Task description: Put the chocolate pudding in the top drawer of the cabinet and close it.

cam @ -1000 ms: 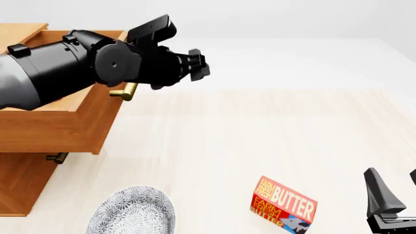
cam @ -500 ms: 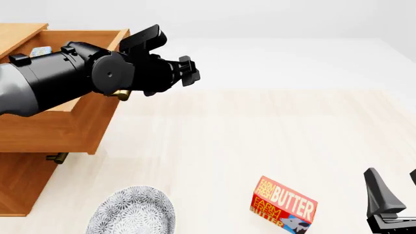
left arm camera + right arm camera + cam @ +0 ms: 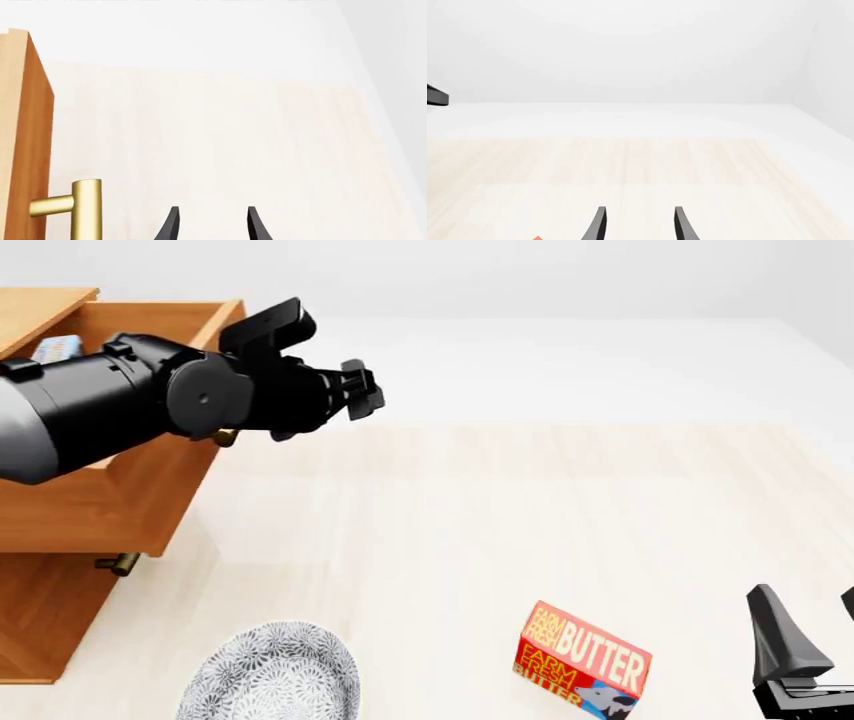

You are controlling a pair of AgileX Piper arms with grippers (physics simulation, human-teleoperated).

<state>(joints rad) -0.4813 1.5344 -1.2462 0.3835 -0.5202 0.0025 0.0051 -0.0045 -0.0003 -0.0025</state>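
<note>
Since a second ago the left arm has swung back toward the light brown wooden cabinet [image 3: 54, 620] and its deep wooden top drawer [image 3: 127, 495] has slid partway in; from the front the small blue-grey chocolate pudding box [image 3: 55, 348] lies inside that drawer, with a red butter box [image 3: 582, 657] and a patterned grey plate [image 3: 272, 680] well clear of the cabinet. Left wrist cam: left gripper [image 3: 210, 226] is spread, holding nothing, just beside the brass bar handle [image 3: 83, 209]. Right wrist cam: right gripper [image 3: 637, 226] is spread too, far from the cabinet.
</note>
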